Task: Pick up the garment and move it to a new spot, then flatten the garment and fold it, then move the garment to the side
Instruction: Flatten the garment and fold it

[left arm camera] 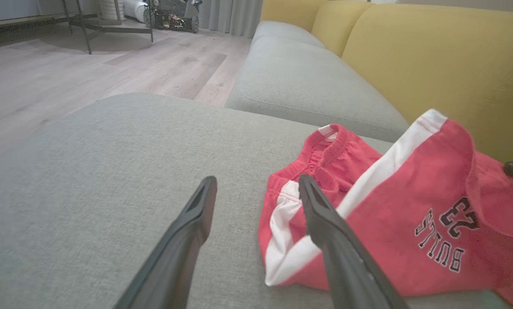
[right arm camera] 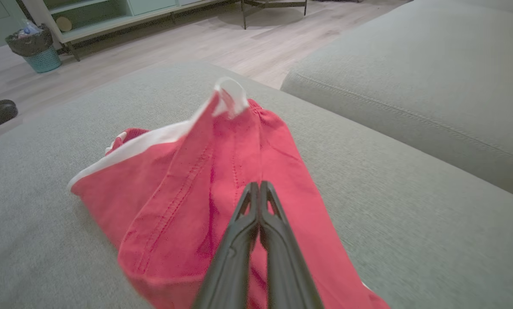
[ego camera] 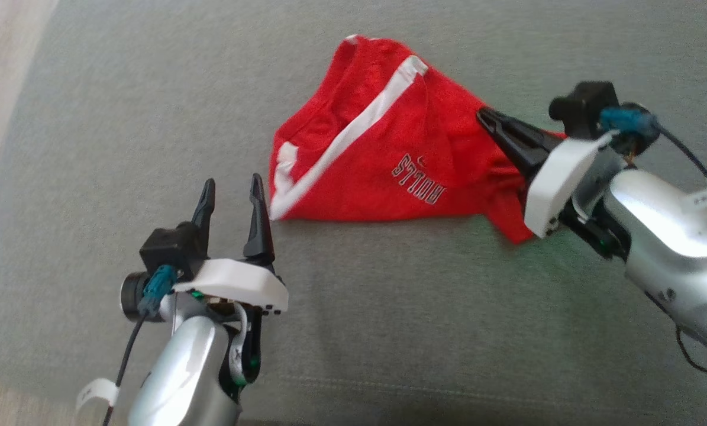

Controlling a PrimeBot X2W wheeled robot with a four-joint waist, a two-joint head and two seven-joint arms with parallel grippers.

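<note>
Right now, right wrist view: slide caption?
Right gripper shut on bunched red shorts atop the grey sofa cushion.

Living room: sofa (left arm camera: 308, 81), wood floor (left arm camera: 67, 73), shelving (right arm camera: 110, 13).

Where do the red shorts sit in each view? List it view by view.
Head view: red shorts, upper centre.
Left wrist view: shorts, lower right.
Right wrist view: shorts, centre to lower left.
Shared landmark: the white stripe.
</note>
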